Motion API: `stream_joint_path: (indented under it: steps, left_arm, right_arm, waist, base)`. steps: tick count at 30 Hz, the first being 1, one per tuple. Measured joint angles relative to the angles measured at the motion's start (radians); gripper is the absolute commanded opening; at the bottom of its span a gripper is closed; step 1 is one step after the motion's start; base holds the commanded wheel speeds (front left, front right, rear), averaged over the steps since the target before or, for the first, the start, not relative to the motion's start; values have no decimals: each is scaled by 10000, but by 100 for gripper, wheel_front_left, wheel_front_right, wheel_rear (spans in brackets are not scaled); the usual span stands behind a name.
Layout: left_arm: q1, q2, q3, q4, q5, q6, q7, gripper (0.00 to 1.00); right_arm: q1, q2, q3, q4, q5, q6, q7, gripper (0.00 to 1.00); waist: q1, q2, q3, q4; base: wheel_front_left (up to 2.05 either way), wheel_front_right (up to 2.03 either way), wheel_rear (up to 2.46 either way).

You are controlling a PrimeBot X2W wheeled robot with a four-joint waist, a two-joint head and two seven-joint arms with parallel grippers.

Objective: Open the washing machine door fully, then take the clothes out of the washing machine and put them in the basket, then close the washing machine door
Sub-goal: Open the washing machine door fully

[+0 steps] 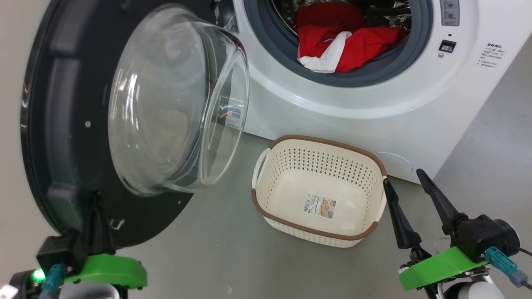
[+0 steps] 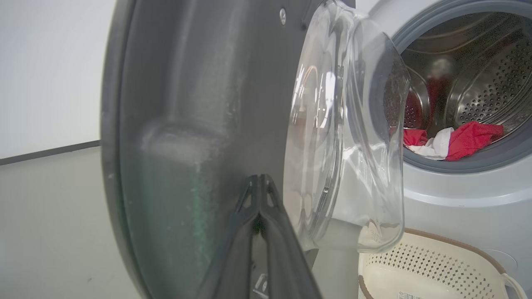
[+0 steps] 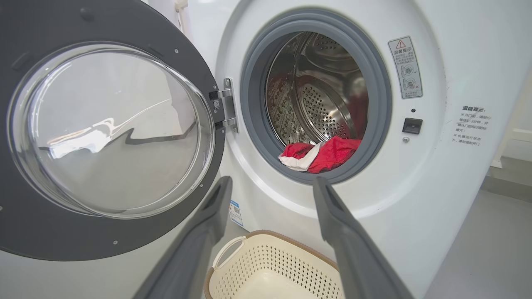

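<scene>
Left tool (image 1: pixel 96 199) closed together, seemingly against glossy round door (image 1: pixel 54 124); right tool (image 1: pixel 403 176) apart

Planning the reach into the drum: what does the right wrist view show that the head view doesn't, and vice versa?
Right wrist view: the whole drum, top included, with its perforated steel back. Head view: the left gripper, shut, at the lower rim of the washing machine door, and the sticker on the floor of the basket. Both: the clothes on the drum's front lip, the basket below them, that door swung open, the right gripper open.
</scene>
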State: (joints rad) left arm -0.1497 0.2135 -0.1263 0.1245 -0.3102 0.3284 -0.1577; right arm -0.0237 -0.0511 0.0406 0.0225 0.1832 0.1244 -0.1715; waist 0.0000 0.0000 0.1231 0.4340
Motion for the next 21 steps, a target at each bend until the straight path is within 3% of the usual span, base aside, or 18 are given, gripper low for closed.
stream_joint_path:
  steps: [21]
  left_arm:
    - [-976,571,832,1584,-399,-35,-568,0]
  right_arm:
    - [1,-4,36,-403,-282,0,399,100]
  waist:
    - [0,0,362,44]
  base:
    - [0,0,0]
